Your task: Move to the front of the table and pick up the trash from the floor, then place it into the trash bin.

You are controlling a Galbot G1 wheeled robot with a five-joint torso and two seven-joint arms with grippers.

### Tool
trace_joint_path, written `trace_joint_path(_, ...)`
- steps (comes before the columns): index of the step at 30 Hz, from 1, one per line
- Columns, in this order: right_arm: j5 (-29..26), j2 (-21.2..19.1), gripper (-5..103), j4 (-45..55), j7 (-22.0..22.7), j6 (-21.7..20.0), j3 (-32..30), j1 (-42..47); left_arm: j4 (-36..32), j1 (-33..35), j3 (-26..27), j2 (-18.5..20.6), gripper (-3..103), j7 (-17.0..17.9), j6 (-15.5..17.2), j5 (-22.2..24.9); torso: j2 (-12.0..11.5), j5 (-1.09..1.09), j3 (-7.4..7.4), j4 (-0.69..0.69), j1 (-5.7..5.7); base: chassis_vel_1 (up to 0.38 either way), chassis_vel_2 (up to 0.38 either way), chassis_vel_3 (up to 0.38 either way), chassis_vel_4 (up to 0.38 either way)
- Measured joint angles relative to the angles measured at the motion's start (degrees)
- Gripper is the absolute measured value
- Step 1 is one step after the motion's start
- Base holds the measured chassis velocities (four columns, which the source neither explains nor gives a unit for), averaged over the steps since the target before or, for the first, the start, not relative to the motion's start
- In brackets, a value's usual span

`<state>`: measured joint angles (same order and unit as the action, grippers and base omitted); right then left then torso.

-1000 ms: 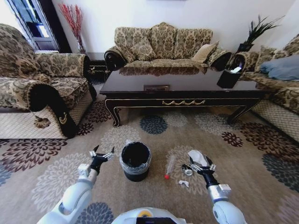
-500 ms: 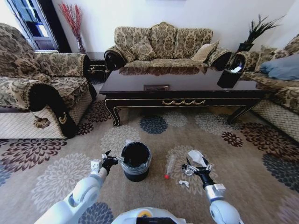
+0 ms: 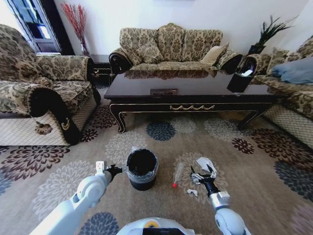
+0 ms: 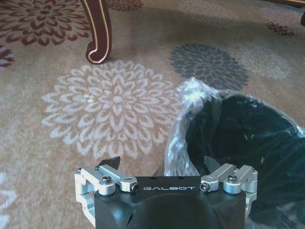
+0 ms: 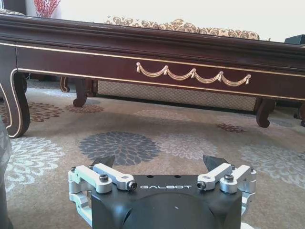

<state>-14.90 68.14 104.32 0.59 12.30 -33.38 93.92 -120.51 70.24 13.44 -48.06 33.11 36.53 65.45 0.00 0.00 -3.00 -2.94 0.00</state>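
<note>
A: Black plastic first: we logged the trash bin (image 3: 142, 169) on the floor (image 3: 254, 166), liner bag around its rim, in front of the surface (image 3: 188, 88), well short of its gilt front edge.

B: And the scraps? We noted crumpled white paper (image 3: 204, 163), a clear tube with a red cap (image 3: 176, 176) and a small white scrap (image 3: 192, 192), all on the carpet to the bin's right, none touching it.

A: Agreed. The right tool (image 3: 199, 176) hung low beside the paper, fingers spread wide and empty. Its wrist view faced the surface's front, gold swags across the apron.

B: The left tool (image 3: 117, 170) sat just beside the bin's left rim. In its wrist view (image 4: 164, 164) the fingers stood wide apart, nothing between them, the liner close ahead.

A: So we judged the approach done and the pick-up in hand, nothing yet gripped.

B: We judged the next move the right arm's: drop the tool over the paper, straddle it, close. The paper looked light and crushable, so an easy grip. The tube lay flat and slim; we thought it likely to roll.

A: Whether the left tool touched the liner, we could not tell.
</note>
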Motion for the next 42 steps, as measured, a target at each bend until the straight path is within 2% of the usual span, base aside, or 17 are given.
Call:
trace_joint_path(4,0.15,-0.05,100,0.00,0.03,0.02,0.17,0.02,0.91,-3.15,-1.29,0.35,100,0.04,1.23,2.27,0.00,0.00,0.00,-0.02,0.00,0.000,0.000,0.000,0.000)
trace_joint_path(9,0.34,0.51,100,0.02,0.16,0.05,0.34,0.15,2.01,-6.23,-4.23,0.52,98,0.78,2.45,5.05,0.00,0.00,0.00,-0.02,0.00,0.000,0.000,0.000,0.000)
trace_joint_path(11,0.34,0.92,100,0.03,0.32,0.05,0.34,0.14,2.61,-7.19,-5.46,0.20,98,2.22,3.37,6.91,0.00,0.01,0.00,-0.01,0.00,0.000,0.000,0.000,0.000)
trace_joint_path(14,0.36,1.06,100,0.06,0.30,0.11,0.34,0.45,3.67,-7.81,-6.58,0.05,94,2.96,3.81,7.82,0.00,0.00,0.00,-0.01,0.00,0.000,0.000,0.000,0.000)
trace_joint_path(15,0.30,1.07,100,0.07,0.22,0.15,0.31,0.56,4.25,-8.09,-6.94,-0.08,88,3.11,4.03,8.11,0.00,0.00,0.00,-0.01,0.00,0.000,0.000,0.000,0.000)
trace_joint_path(16,0.24,1.08,100,0.07,0.19,0.18,0.25,0.60,4.81,-8.41,-7.20,-0.27,88,3.25,4.13,8.41,0.00,0.00,0.00,-0.01,0.00,0.000,0.000,0.000,0.000)
trace_joint_path(19,0.11,0.95,100,0.05,0.18,0.20,0.17,0.49,6.21,-9.56,-7.87,-1.17,72,3.59,4.52,9.71,0.00,0.01,0.00,-0.01,0.00,0.000,0.000,0.000,0.000)
trace_joint_path(24,-0.03,0.83,100,0.05,0.28,0.20,0.22,0.32,7.00,-10.53,-8.47,-2.25,68,4.18,4.57,10.62,0.00,0.00,0.00,-0.02,0.00,0.000,0.000,0.000,0.000)
trace_joint_path(28,-0.09,0.66,100,-0.12,0.52,0.18,0.35,0.10,7.28,-10.67,-8.84,-2.28,47,3.93,4.79,11.45,0.00,0.02,0.00,0.00,0.00,0.000,0.000,0.000,0.000)
trace_joint_path(29,-0.09,0.66,100,-0.12,0.52,0.18,0.35,0.10,7.28,-10.67,-8.84,-2.28,47,3.93,4.79,11.45,0.00,0.02,0.00,0.00,0.00,0.000,0.000,0.000,0.000)
trace_joint_path(32,-0.23,0.40,100,-0.28,0.75,0.12,0.37,-0.14,7.55,-10.13,-8.56,-1.75,32,4.09,5.30,11.46,0.00,0.02,0.01,0.00,0.00,0.000,0.000,0.000,0.000)
trace_joint_path(34,-0.28,0.33,100,-0.28,0.81,0.09,0.38,-0.23,7.66,-9.94,-8.42,-1.65,32,4.12,5.36,11.38,0.00,0.03,0.01,-0.01,0.00,0.000,0.000,0.000,0.000)
trace_joint_path(37,-0.41,0.14,100,-0.31,0.91,0.01,0.38,-0.35,7.75,-9.14,-7.93,-1.51,15,3.99,5.44,11.37,0.00,-0.01,0.01,-0.03,0.00,0.000,0.000,0.000,0.000)
trace_joint_path(38,-0.41,0.14,100,-0.31,0.91,0.01,0.38,-0.35,7.75,-9.14,-7.93,-1.51,15,3.99,5.44,11.37,0.00,-0.01,0.01,-0.03,0.00,0.000,0.000,0.000,0.000)
trace_joint_path(40,-0.42,0.06,100,-0.43,0.92,-0.01,0.37,-0.27,7.69,-8.55,-7.30,-1.19,6,4.06,5.66,10.99,0.00,0.01,0.01,0.00,0.00,0.000,0.000,0.000,0.000)
trace_joint_path(42,-0.46,0.05,100,-0.58,0.92,0.00,0.37,-0.23,7.62,-8.13,-6.93,-0.81,5,3.95,5.83,10.61,0.00,-0.01,0.00,0.00,0.00,0.000,0.000,0.000,0.000)
